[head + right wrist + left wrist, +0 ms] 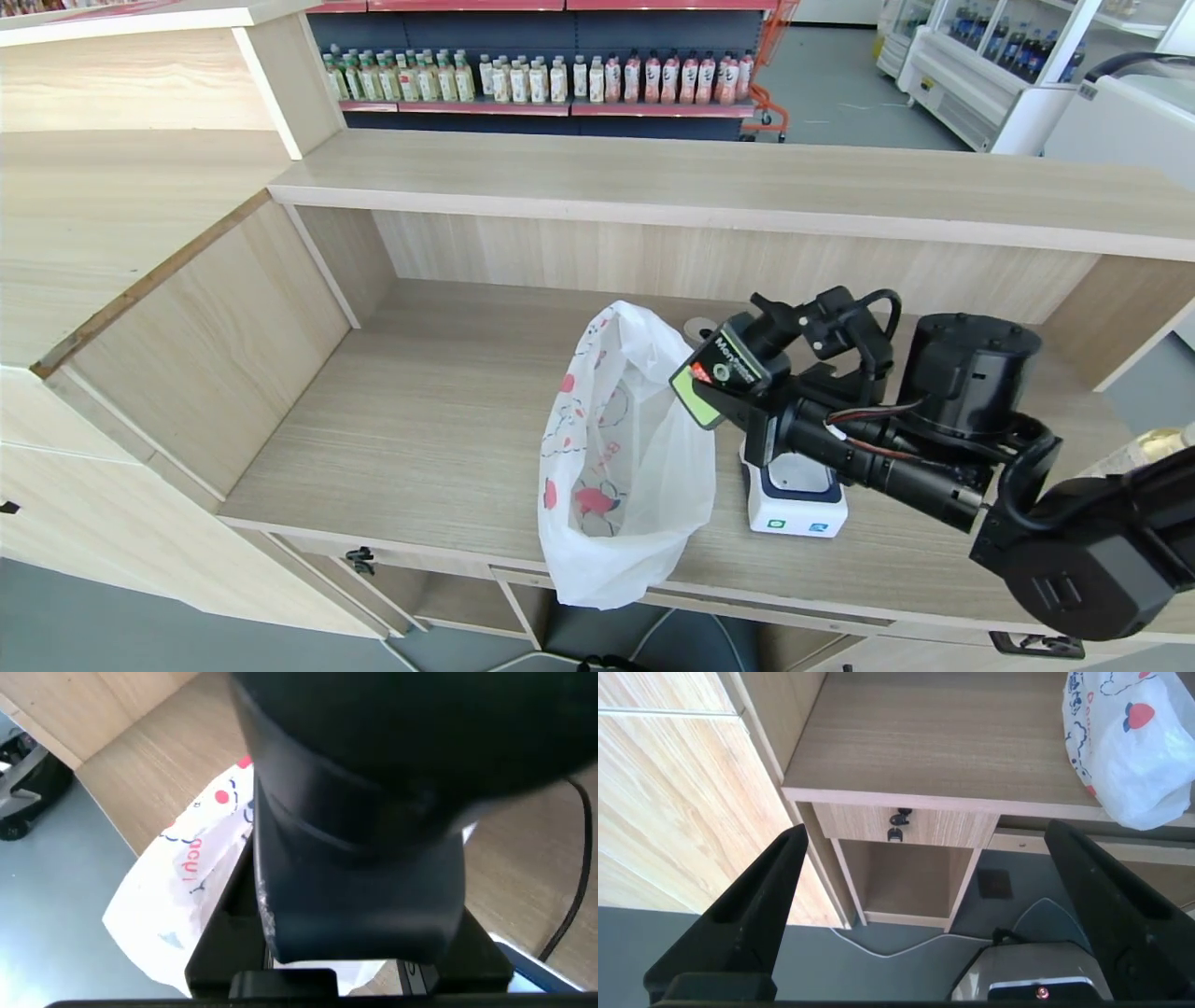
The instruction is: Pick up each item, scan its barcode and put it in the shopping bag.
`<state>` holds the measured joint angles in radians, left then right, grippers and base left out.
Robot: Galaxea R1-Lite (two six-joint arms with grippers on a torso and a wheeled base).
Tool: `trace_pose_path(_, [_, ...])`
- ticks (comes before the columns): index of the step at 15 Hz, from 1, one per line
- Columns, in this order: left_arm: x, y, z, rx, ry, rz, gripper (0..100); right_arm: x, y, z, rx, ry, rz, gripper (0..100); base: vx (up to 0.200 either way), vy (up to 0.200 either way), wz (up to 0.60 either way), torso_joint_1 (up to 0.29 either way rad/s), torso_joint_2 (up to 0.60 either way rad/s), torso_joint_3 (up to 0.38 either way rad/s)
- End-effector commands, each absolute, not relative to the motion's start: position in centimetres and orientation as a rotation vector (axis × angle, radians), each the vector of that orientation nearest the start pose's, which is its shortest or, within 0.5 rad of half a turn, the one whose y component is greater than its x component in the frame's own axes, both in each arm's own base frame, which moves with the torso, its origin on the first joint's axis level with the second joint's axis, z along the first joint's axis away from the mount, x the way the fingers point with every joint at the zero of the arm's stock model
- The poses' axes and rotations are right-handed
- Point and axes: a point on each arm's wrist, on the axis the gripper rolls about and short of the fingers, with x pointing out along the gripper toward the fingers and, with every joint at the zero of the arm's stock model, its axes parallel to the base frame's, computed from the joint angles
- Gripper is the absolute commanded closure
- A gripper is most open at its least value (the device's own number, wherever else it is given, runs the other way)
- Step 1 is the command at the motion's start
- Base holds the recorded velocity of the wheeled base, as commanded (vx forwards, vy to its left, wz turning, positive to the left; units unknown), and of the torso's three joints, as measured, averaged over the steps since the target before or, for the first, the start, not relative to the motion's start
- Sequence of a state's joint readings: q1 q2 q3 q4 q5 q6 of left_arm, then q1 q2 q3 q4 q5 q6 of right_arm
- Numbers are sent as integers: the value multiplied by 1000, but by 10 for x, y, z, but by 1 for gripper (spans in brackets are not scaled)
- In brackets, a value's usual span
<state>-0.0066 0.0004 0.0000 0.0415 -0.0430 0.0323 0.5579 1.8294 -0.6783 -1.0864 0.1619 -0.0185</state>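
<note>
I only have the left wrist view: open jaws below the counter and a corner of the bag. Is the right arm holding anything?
Observer: Yes. The right gripper has its jaws shut on a black container with a green side.
Operator: Where is that, against the bag?
Observer: Raised beside the open mouth of the shopping bag, on its right; a white scanner stands on the counter under the arm.
Operator: Anything left to scan?
Observer: A pale bottle shows at the counter's right end, partly behind the arm.
</note>
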Motion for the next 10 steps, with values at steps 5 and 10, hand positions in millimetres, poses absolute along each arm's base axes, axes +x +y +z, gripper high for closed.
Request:
trace_pose_path(5, [-23, -1, 71, 31, 41, -51, 0, 294, 192, 94, -43, 157, 751, 100, 0, 0, 0, 0, 0, 0])
trace_pose_path(10, [-23, -1, 71, 31, 41, -51, 0, 324, 201, 56, -52, 142, 785, 100, 0, 0, 0, 0, 0, 0])
